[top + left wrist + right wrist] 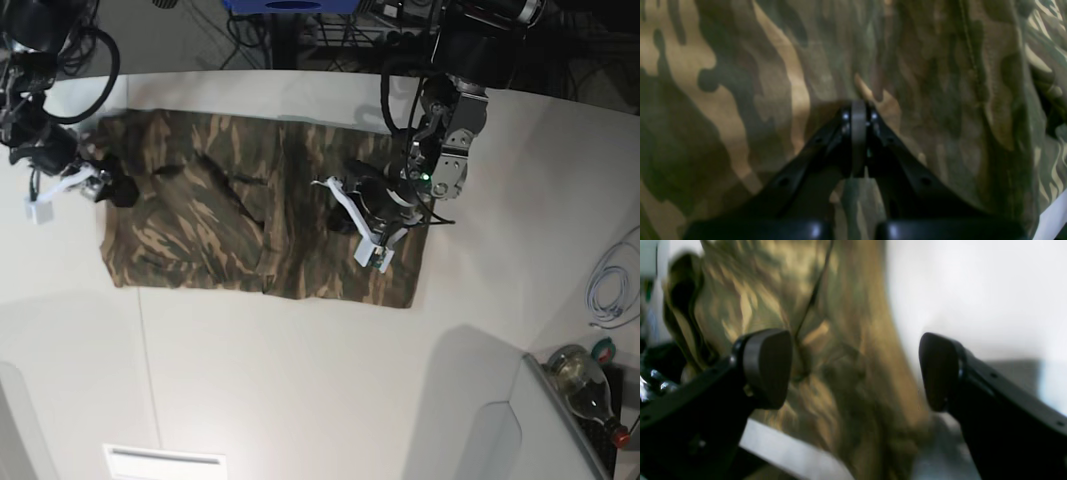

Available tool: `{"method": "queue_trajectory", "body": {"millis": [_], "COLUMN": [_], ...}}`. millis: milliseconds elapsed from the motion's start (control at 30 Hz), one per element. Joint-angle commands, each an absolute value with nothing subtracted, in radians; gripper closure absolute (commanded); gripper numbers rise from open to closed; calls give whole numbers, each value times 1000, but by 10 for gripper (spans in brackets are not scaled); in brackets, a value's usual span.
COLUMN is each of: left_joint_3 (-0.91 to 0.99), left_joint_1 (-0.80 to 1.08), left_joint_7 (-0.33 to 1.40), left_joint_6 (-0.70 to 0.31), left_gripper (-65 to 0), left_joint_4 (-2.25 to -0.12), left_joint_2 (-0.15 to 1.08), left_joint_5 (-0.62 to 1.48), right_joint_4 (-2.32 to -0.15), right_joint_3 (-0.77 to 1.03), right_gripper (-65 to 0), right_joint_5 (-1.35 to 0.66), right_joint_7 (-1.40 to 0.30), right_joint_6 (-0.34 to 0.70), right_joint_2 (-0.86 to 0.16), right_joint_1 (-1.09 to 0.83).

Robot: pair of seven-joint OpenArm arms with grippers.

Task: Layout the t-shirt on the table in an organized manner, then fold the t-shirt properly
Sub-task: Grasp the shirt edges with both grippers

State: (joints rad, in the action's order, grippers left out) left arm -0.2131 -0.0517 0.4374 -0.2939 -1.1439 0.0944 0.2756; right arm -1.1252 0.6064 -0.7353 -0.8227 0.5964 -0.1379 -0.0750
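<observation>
The camouflage t-shirt [220, 225] lies spread on the white table [300, 380], with creases across its middle. My left gripper [340, 210] is over the shirt's right part. In the left wrist view its jaws [858, 110] are pressed together with their tips in the cloth [740, 100], which fills the view. My right gripper [122, 190] is at the shirt's left edge. In the right wrist view it [853, 373] is wide open, with blurred cloth [840, 373] lying beyond the two pads [766, 366].
A thin dark seam [145, 350] runs down the table at the front left. A white cable [610, 285] and a bottle [580, 375] are at the right edge. Cables and a blue object [290, 5] lie behind the table.
</observation>
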Motion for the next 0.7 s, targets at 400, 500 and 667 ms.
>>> {"method": "queue_trajectory", "body": {"millis": [400,500,667], "left_joint_3": [71,84,7], "left_joint_1": [18,15,4], "left_joint_7": [421,381,223], "left_joint_6": [-303,-303,-302], "left_gripper": [0,0,0], "left_joint_4": [-1262,-1184,-1064], "left_joint_2": [282,292,283], "left_joint_5": [275,275,275], "right_joint_4": [-1082,-1078,-1075], "right_joint_3": [435,395,384], "right_gripper": [-557,-555,-476], "right_joint_5": [-727,-731,-731], "right_joint_7": [-828,-822,-828], "right_joint_6": [697,697,697], "right_joint_2": [-171,-168,-154], "right_joint_1": [-41,-41,-18]}}
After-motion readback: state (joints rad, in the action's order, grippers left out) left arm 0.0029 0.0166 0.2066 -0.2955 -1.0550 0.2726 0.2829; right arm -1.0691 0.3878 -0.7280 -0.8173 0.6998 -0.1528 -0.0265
